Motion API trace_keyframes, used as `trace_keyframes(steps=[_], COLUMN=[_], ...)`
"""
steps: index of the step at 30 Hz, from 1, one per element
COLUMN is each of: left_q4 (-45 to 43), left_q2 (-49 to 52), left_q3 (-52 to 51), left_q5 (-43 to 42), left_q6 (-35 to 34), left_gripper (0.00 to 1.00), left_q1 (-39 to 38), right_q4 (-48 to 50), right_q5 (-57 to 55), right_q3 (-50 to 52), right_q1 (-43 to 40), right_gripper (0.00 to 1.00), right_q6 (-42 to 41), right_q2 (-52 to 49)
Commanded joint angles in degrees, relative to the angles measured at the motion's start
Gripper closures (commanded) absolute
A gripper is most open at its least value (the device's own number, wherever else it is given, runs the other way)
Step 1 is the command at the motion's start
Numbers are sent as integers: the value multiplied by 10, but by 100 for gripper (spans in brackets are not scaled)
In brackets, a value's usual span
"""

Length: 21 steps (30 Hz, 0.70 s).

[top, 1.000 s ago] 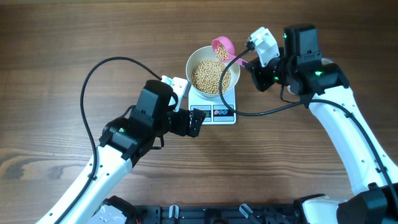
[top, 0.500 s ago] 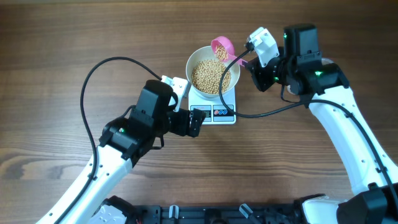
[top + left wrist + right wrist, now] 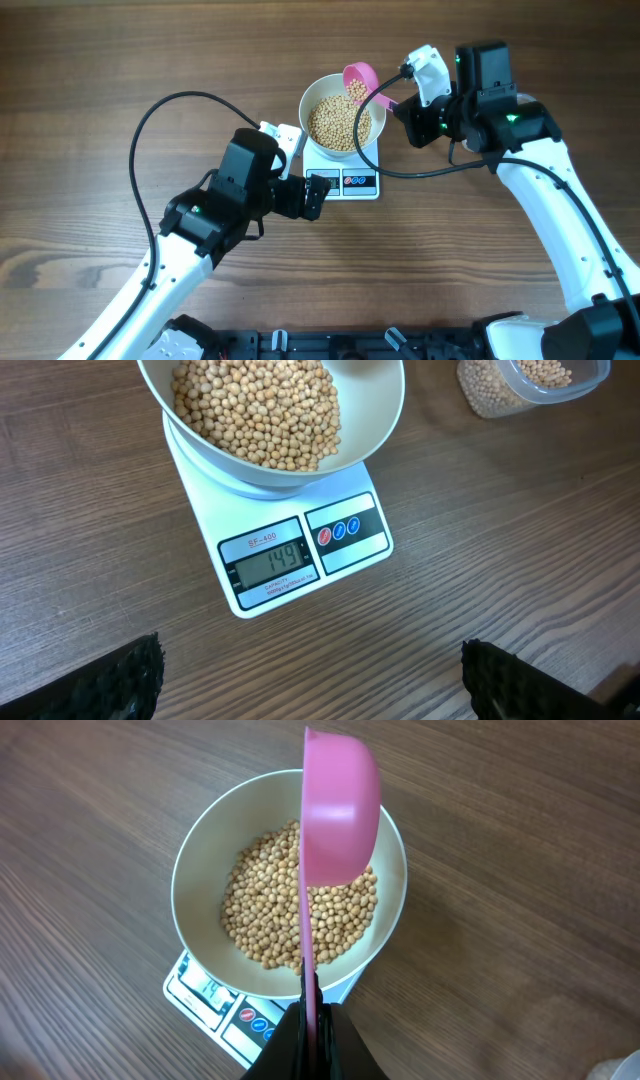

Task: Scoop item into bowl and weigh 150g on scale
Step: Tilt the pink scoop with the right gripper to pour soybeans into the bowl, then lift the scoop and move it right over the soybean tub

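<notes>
The white bowl point(image 3: 306, 108) stands on the scale point(image 3: 358, 183), holding a heap of pale-tan beans point(image 3: 335, 122). In the left wrist view the scale point(image 3: 300, 555) reads 149 below the bowl point(image 3: 375, 430). My right gripper point(image 3: 402, 103) is shut on the handle of a pink scoop point(image 3: 360, 78). The scoop is turned on its side over the bowl's far right rim. In the right wrist view the scoop point(image 3: 340, 810) hangs edge-on above the beans point(image 3: 260, 915), the right gripper point(image 3: 313, 1012) pinching its handle. My left gripper point(image 3: 318, 195) stands open and empty on the near left of the scale.
A clear plastic tub point(image 3: 530, 380) with more beans stands beyond the scale on the right in the left wrist view. Both arms' black cables loop over the wooden table point(image 3: 100, 60).
The right wrist and the pink scoop have shifted very slightly to the right. The left arm, bowl and scale have not moved.
</notes>
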State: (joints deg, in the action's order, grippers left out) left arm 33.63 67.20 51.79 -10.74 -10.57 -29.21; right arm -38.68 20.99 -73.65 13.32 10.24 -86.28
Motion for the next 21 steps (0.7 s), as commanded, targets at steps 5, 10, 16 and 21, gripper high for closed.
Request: trace_keyframes(steps=[5, 10, 16, 21], left_q4=[0, 0, 0, 0], left_q2=[1, 1, 1, 1], left_q3=[-1, -1, -1, -1], left_q5=[3, 3, 3, 3], left_q6=[11, 11, 11, 11], left_gripper=[0, 0, 0, 0], left_q1=[-2, -2, -2, -2], right_q4=[1, 1, 2, 6], right_q5=[17, 17, 17, 18], right_q3=[-15, -15, -15, -15], right_q1=[0, 0, 0, -7], right_gripper=[96, 96, 96, 96], right_q6=[-24, -29, -43, -81], right_q2=[10, 10, 10, 10])
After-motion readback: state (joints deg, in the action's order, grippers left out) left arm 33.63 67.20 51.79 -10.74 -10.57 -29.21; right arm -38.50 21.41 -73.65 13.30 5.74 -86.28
